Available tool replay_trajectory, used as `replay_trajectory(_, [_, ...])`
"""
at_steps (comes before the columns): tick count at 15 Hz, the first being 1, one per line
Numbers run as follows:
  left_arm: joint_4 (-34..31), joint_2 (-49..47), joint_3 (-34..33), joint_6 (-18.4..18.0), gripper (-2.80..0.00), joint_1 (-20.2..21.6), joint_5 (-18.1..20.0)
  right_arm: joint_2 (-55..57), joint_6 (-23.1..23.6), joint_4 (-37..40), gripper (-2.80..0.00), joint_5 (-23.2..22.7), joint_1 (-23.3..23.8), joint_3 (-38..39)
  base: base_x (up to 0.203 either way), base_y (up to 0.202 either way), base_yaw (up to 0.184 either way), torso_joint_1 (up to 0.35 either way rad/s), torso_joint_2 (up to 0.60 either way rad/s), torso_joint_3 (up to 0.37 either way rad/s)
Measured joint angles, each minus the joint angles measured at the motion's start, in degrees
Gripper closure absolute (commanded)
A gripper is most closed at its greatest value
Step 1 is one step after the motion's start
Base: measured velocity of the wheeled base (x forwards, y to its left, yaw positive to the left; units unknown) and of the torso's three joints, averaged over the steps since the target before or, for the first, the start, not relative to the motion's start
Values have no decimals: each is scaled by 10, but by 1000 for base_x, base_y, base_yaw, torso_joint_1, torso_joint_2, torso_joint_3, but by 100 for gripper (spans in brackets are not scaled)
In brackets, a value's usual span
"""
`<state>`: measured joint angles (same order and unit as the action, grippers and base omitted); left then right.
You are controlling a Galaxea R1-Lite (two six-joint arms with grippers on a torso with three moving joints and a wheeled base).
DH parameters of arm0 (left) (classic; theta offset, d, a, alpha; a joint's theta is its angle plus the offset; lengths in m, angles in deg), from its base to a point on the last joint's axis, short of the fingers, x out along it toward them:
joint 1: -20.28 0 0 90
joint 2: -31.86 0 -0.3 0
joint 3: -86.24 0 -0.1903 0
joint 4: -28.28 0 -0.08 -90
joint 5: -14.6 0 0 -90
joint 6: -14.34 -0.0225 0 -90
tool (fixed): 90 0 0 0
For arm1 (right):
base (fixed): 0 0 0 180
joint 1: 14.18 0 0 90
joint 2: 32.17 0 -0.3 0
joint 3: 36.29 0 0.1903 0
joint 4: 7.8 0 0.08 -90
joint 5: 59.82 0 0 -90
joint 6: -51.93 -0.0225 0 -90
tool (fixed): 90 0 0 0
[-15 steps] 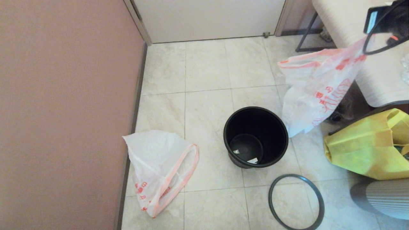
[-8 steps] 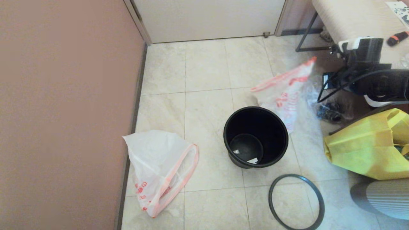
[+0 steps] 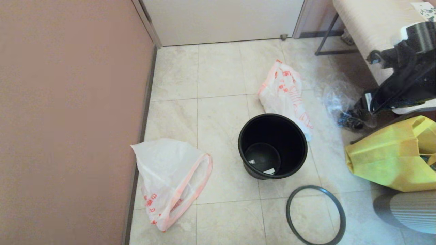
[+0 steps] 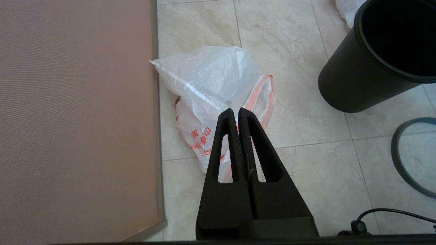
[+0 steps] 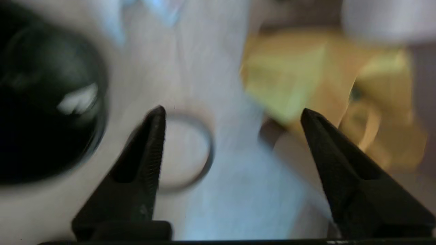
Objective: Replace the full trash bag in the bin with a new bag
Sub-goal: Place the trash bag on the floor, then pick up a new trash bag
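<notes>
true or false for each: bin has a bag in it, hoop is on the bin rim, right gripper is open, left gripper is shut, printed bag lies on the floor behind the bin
1. The bin has a bag in it. False: it is unlined, its bare bottom showing.
2. The hoop sits on the bin rim. False: it lies on the floor beside the bin.
3. The right gripper is open. True.
4. The left gripper is shut. True, holding nothing, above the new bag.
5. The full trash bag lies on the floor behind the bin. True.
</notes>
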<state>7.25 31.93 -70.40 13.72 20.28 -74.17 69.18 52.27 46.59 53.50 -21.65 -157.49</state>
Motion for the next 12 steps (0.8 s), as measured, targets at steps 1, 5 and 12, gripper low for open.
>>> replay_trajectory(1, [0,0,0,0,0,0,0,-24,-21,32,0,0,-18,18,0,0,0,0,0,0])
replay_trajectory(5, [0,0,0,0,0,0,0,-110,-73,58,0,4,-73,140,0,0,0,0,0,0])
replay_trajectory(12, [0,0,0,0,0,0,0,-304,-98,62,0,18,-86,321,0,0,0,0,0,0])
